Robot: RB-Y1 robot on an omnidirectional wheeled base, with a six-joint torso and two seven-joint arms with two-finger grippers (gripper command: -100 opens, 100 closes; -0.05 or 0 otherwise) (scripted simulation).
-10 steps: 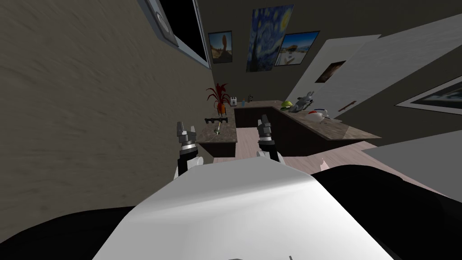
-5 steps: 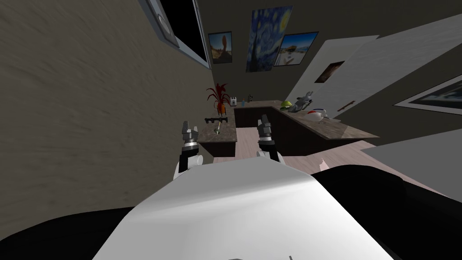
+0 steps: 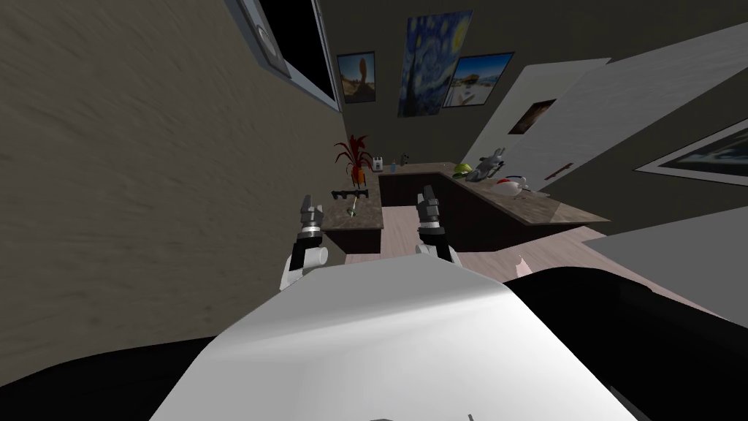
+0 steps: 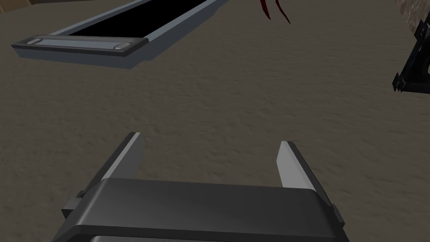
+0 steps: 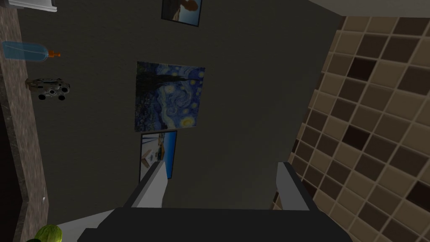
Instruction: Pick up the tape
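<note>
Left gripper (image 3: 310,207) has shifted inward toward counter (image 3: 367,219) since a second ago, claw wide; right gripper (image 3: 427,199) wide too. Tape too small to tell among distant counter items. I'd roll closer, identify first, then reach.

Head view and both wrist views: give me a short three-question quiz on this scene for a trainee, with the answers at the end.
1. True or false: the left gripper has its fingers apart with nothing between them.
2. Which of these stands on the counter? A. a red-leaved plant B. a stack of plates C. a laptop
3. In one word: what does the right gripper hold?
Key: 1 true. 2 A. 3 nothing; its fingers are open.
</note>
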